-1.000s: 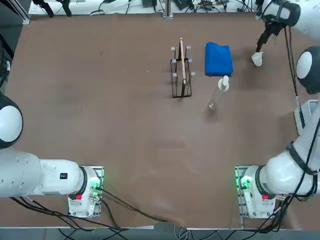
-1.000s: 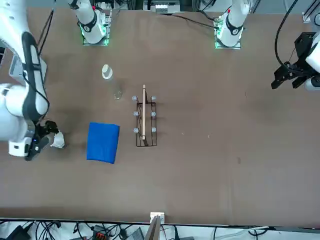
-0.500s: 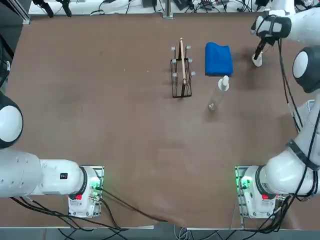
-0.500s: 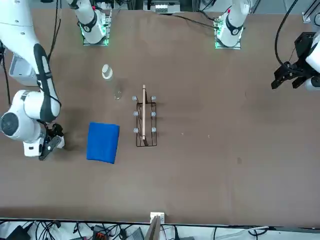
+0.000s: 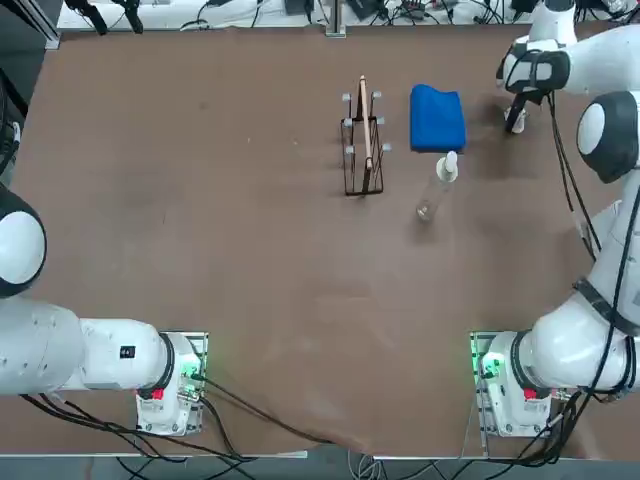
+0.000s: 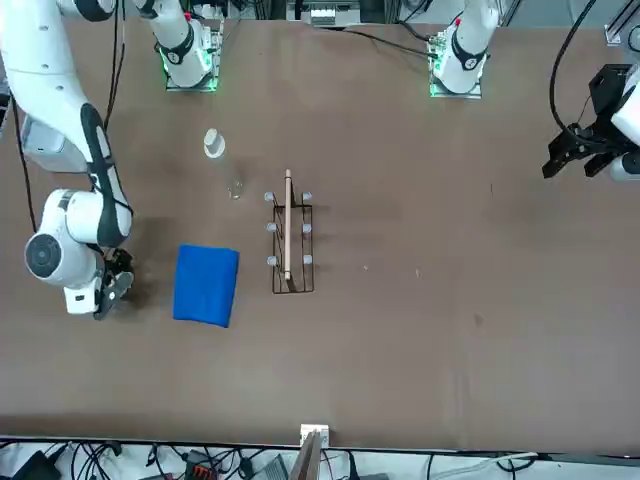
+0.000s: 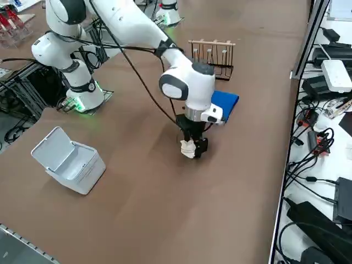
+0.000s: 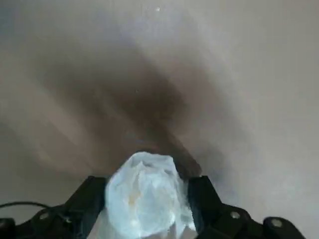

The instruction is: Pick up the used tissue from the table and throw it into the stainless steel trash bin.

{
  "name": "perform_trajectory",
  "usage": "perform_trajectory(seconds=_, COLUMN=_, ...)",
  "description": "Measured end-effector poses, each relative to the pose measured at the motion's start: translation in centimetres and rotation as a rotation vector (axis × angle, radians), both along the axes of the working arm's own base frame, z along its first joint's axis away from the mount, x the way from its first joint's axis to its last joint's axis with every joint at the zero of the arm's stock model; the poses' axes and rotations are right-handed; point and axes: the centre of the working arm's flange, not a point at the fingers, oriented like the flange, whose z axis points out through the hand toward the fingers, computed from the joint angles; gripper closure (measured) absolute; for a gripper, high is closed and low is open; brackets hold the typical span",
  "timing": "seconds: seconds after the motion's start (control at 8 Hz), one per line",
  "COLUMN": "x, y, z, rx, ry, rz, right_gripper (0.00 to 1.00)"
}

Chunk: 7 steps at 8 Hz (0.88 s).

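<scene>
The small crumpled white tissue wad (image 8: 144,199) sits between the fingers of the right tool (image 7: 193,147), which is low over the brown bench (image 7: 137,181), beside the blue folded cloth (image 7: 224,103).

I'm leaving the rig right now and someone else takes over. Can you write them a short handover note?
Right gripper: down at the table beside the blue cloth, fingers either side of the used tissue; whether they have shut on it can't be told.
Stainless steel trash bin: on the table at the robot's right side, lid open, well clear of the tissue.
Done: reach to the tissue.
Left: close the fingers if they are still open, lift, carry to the bin, drop.
</scene>
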Motion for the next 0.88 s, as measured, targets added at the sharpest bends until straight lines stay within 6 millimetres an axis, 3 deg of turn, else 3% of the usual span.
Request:
perform_trajectory(seconds=0.25, x=0.1, y=-0.1, z=0.4, rx=-0.004, ry=-0.003, rz=0.004, right_gripper=0.05)
perform_trajectory(seconds=0.38, x=0.1, y=-0.2, z=0.7, rx=-0.006, ry=0.006, rz=0.002, right_gripper=0.14)
perform_trajectory(seconds=0.62, x=-0.2, y=-0.8, z=2.8, rx=-0.010, ry=0.062, rz=0.004, right_gripper=0.54)
perform_trajectory(seconds=0.88, x=-1.3, y=-2.9, z=8.1, rx=-0.012, ry=0.137, rz=-0.006, right_gripper=0.69)
